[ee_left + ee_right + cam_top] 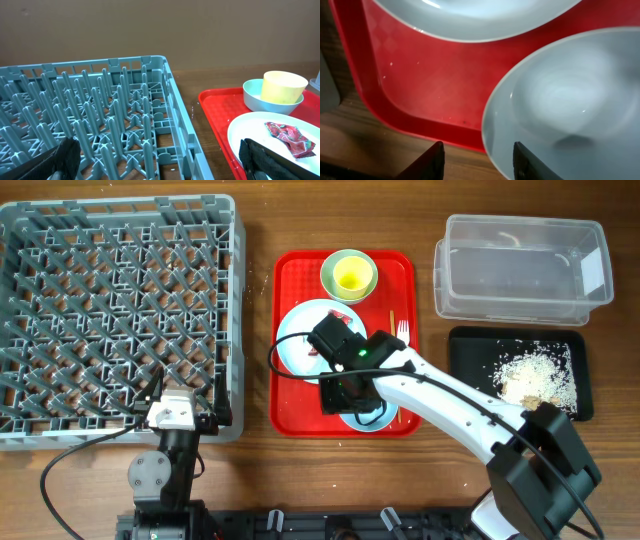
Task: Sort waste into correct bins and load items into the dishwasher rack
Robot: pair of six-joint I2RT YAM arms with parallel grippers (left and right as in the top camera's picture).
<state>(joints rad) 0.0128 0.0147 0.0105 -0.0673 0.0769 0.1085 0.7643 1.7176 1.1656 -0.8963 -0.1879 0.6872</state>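
My right gripper (350, 395) (480, 162) hangs low over the front of the red tray (290, 395), open. One finger (530, 162) is inside the small white bowl (560, 95) (377, 419) and the other is outside its rim. The large white plate (298, 345) (250, 130) holds the crumpled red wrapper (290, 137). Behind it, the yellow cup (352, 275) (284, 86) stands in the pale green bowl (330, 278) (255, 95). A white fork (402, 330) lies at the tray's right. My left gripper (175, 415) (162, 165) is open and empty at the front right corner of the grey dishwasher rack (110, 310) (100, 100).
A clear plastic tub (520, 265) stands at the back right. In front of it lies the black tray (470, 350) with a heap of rice scraps (535, 372). Bare wooden table runs between the rack and the red tray.
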